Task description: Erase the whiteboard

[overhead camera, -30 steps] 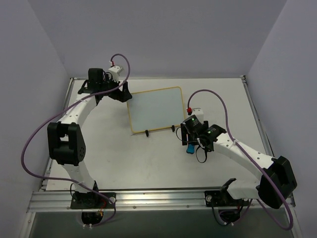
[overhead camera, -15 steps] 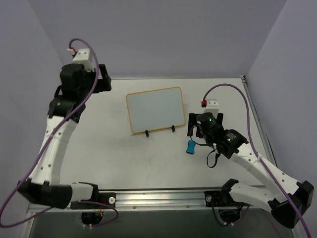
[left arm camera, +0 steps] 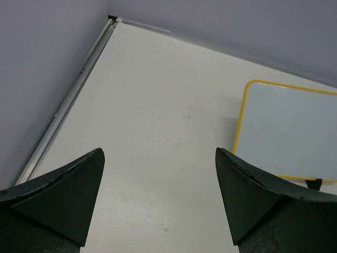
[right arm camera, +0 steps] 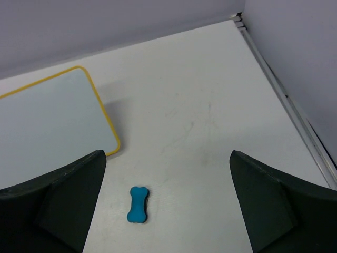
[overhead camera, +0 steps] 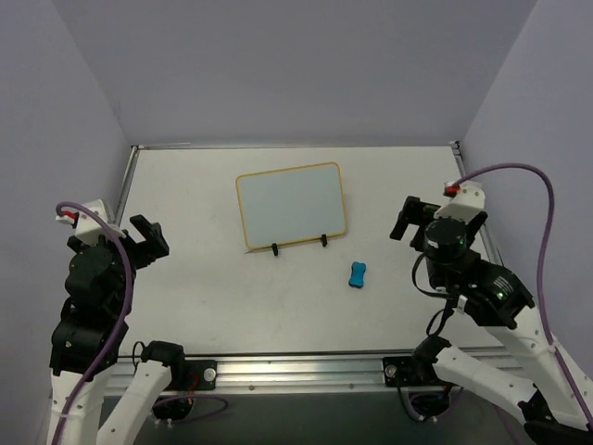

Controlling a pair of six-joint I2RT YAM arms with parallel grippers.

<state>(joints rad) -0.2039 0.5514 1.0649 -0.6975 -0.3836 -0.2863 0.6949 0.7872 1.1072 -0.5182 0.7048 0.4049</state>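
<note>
The whiteboard (overhead camera: 290, 204) stands in the middle of the table on two black clip feet. Its yellow-rimmed face shows blank in every view (left arm camera: 295, 132) (right arm camera: 47, 121). A small blue bone-shaped eraser (overhead camera: 359, 274) (right arm camera: 138, 204) lies flat on the table, just right of the board's near right corner. My left gripper (overhead camera: 144, 238) (left arm camera: 159, 158) hangs open and empty over the table's left side, well left of the board. My right gripper (overhead camera: 404, 219) (right arm camera: 167, 158) is raised, open and empty, to the right of the eraser and apart from it.
Purple-grey walls close the table on the left, back and right. A metal rail (overhead camera: 278, 371) runs along the near edge by the arm bases. Metal strips edge the table on the left (left arm camera: 68, 100) and on the right (right arm camera: 295, 116).
The right gripper has let go of the blue eraser, opened wide and drawn back to the right. The left arm has swung from the board's far left corner to the near left.
</note>
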